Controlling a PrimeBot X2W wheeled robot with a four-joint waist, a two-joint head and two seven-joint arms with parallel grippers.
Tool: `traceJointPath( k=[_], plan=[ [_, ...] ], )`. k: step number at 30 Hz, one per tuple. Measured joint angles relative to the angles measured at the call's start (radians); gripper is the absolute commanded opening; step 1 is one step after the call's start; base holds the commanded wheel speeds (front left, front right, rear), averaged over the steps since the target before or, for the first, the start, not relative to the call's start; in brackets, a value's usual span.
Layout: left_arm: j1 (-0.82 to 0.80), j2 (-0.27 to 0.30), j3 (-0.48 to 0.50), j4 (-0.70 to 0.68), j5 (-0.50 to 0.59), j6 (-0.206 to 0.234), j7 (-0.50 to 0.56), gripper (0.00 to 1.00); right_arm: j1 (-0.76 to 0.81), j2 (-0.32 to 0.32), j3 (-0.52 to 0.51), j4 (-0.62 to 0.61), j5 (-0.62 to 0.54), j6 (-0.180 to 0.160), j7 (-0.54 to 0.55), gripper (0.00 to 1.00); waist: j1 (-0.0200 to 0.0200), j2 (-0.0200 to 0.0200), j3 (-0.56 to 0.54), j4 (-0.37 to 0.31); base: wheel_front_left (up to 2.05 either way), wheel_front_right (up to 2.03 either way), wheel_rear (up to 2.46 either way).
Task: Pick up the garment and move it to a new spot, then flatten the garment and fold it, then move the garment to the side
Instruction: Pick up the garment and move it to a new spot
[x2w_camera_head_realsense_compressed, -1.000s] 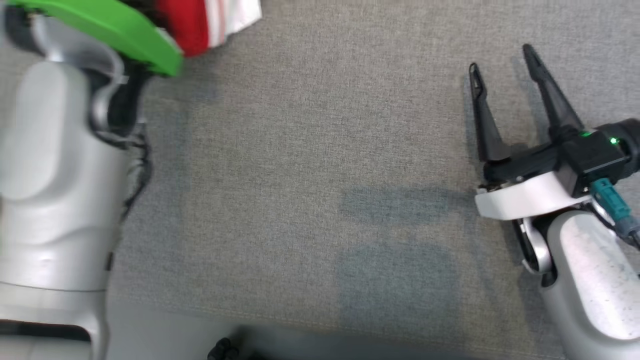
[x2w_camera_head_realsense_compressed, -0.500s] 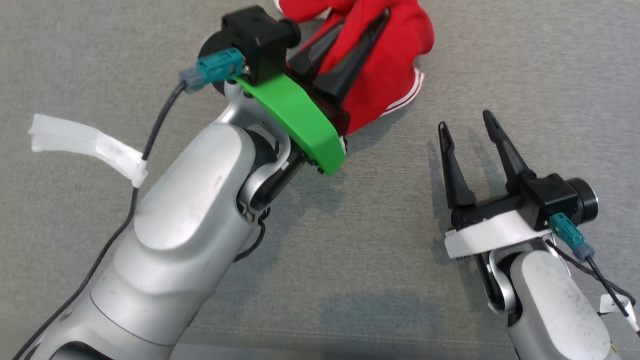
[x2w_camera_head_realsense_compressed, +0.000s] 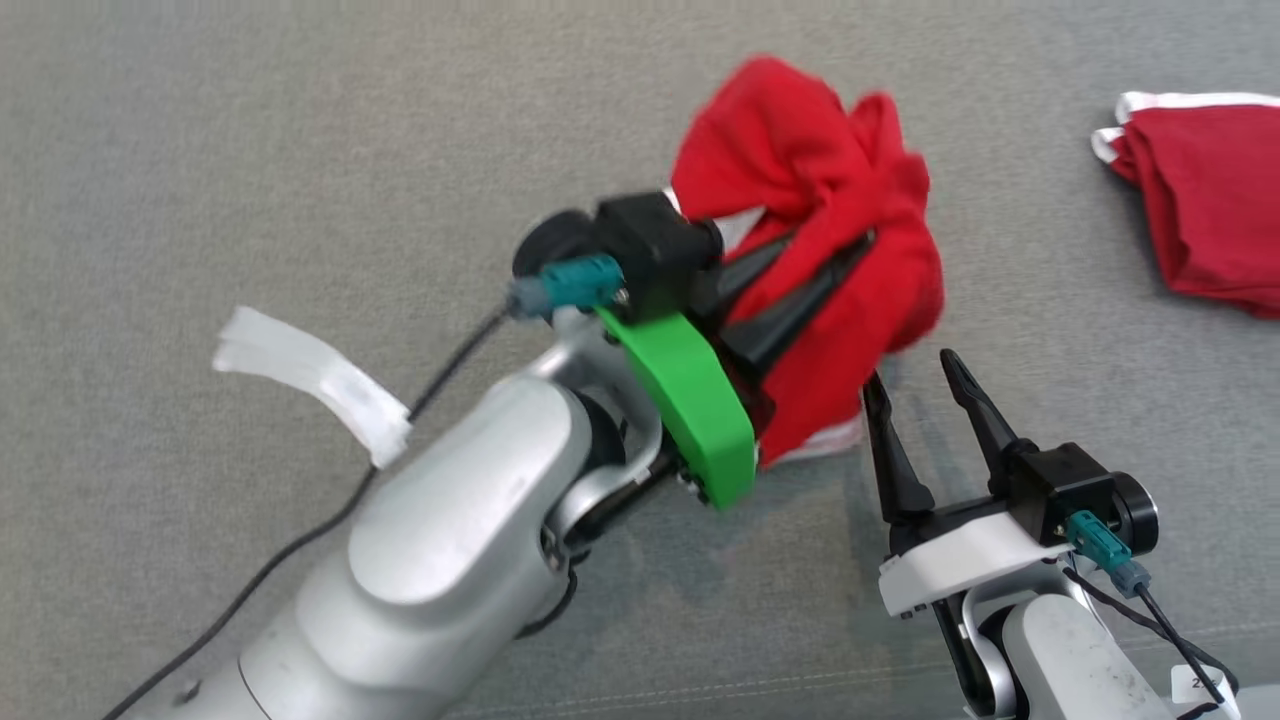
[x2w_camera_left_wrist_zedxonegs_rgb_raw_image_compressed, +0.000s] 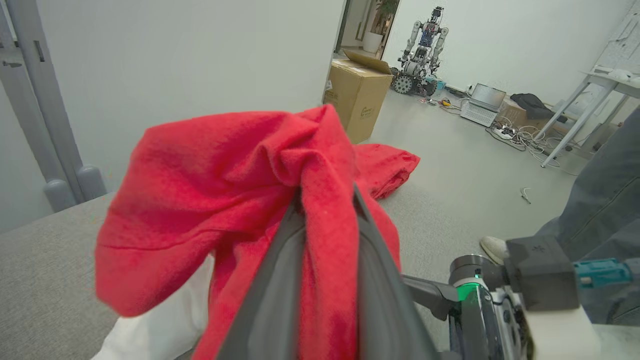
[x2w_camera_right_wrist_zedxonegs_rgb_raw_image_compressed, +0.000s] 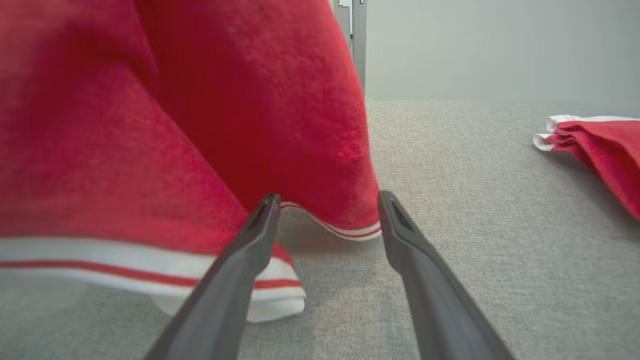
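Observation:
The garment is a bunched red jersey hanging from my left gripper, which is shut on a fold of it above the grey surface. In the left wrist view the red cloth drapes over the shut fingers, and a white panel shows below. Its lettering is hidden in the bunch. The white-and-red striped hem hangs down to the surface. My right gripper is open just below and right of the bundle. Its tips stand right before the hem with nothing between them.
A smaller folded red piece with white trim lies on the grey fabric surface at the far right. A white tape tag hangs on my left arm's cable. A person's leg and shoe stand beyond the surface's edge.
The head camera has swung, so the whole picture shifted. My left gripper, still holding the jersey, now stands closer to the open right gripper, whose tips reach the hem.

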Motion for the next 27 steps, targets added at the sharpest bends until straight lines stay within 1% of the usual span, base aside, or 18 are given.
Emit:
traceJointPath(
  k=[3,4,5,6,7,8,9,10,11,12,13,14,15,18,20,23,27],
  plan=[
    [0.038,0.004,-0.049,0.019,0.051,0.008,0.018,0.0,0.007,0.001,-0.006,-0.007,0.006,-0.001,0.0,1.0,0.0,0.0,-0.025,-0.025,0.0,0.0,0.0],
    [0.058,0.005,-0.06,0.028,0.061,0.011,0.023,0.05,0.012,0.001,-0.012,-0.009,0.009,-0.003,-0.003,1.0,0.0,0.0,-0.032,-0.032,0.0,0.0,0.0],
    [0.08,0.008,-0.074,0.04,0.065,0.016,0.024,0.18,0.018,0.001,-0.017,-0.011,0.009,-0.008,-0.003,1.0,0.0,0.0,-0.038,-0.038,0.0,0.0,0.0],
    [0.101,0.01,-0.086,0.05,0.076,0.025,0.024,0.24,0.022,0.0,-0.023,-0.012,0.009,-0.009,-0.003,1.0,0.0,0.0,-0.044,-0.043,0.0,0.0,0.0],
    [0.12,0.012,-0.095,0.059,0.084,0.032,0.024,0.27,0.023,0.0,-0.028,-0.013,0.009,-0.009,-0.003,1.0,0.0,0.0,-0.048,-0.048,0.0,0.0,0.0],
    [0.134,0.013,-0.105,0.073,0.09,0.038,0.025,0.28,0.024,0.0,-0.034,-0.016,0.009,-0.009,-0.003,1.0,0.0,0.0,-0.053,-0.051,0.0,0.0,0.0],
    [0.149,0.022,-0.116,0.092,0.127,0.051,0.023,0.3,0.027,-0.002,-0.043,-0.021,0.008,-0.009,-0.004,1.0,0.0,0.0,-0.058,-0.055,0.0,0.0,0.0],
    [0.151,0.026,-0.12,0.102,0.14,0.054,0.02,0.31,0.03,-0.002,-0.047,-0.025,0.008,-0.009,-0.004,1.0,0.0,0.0,-0.06,-0.056,0.0,0.0,0.0],
    [0.153,0.029,-0.126,0.11,0.149,0.054,0.014,0.35,0.033,-0.004,-0.051,-0.027,0.008,-0.009,-0.004,1.0,0.0,0.0,-0.061,-0.056,0.0,0.0,0.0],
    [0.16,0.031,-0.133,0.117,0.15,0.054,0.01,0.41,0.037,-0.006,-0.057,-0.029,0.008,-0.01,-0.004,1.0,0.0,0.0,-0.063,-0.055,0.0,0.0,0.0],
    [0.171,0.031,-0.14,0.123,0.15,0.054,0.007,0.5,0.038,-0.009,-0.061,-0.03,0.008,-0.01,-0.004,1.0,0.0,0.0,-0.065,-0.053,0.0,0.0,0.0],
    [0.185,0.031,-0.146,0.128,0.149,0.054,0.006,0.84,0.038,-0.013,-0.063,-0.034,0.006,-0.01,-0.004,1.0,0.0,0.0,-0.068,-0.052,0.0,0.0,0.0],
    [0.217,0.031,-0.167,0.134,0.141,0.053,0.007,1.0,0.038,-0.022,-0.063,-0.046,0.005,-0.01,-0.004,1.0,0.0,0.0,-0.072,-0.048,0.0,0.0,0.0],
    [0.264,0.028,-0.192,0.134,0.111,0.048,0.006,1.0,0.032,-0.036,-0.058,-0.05,-0.007,-0.008,-0.007,1.0,0.0,0.0,-0.077,-0.04,0.0,0.0,0.0],
    [0.277,0.027,-0.205,0.134,0.098,0.042,0.006,1.0,0.017,-0.055,-0.046,-0.04,-0.018,0.005,0.0,1.0,0.0,0.0,-0.08,-0.032,0.0,0.0,0.0],
    [0.291,0.026,-0.213,0.136,0.077,0.037,0.005,1.0,-0.026,-0.088,-0.041,-0.008,-0.026,0.026,0.047,1.0,0.0,0.0,-0.083,-0.016,0.0,0.0,0.0],
    [0.323,0.029,-0.217,0.146,0.068,0.035,-0.001,1.0,-0.1,-0.094,-0.07,0.032,-0.007,0.031,0.114,1.0,0.0,0.0,-0.087,0.014,0.0,0.0,0.0]
  ],
)
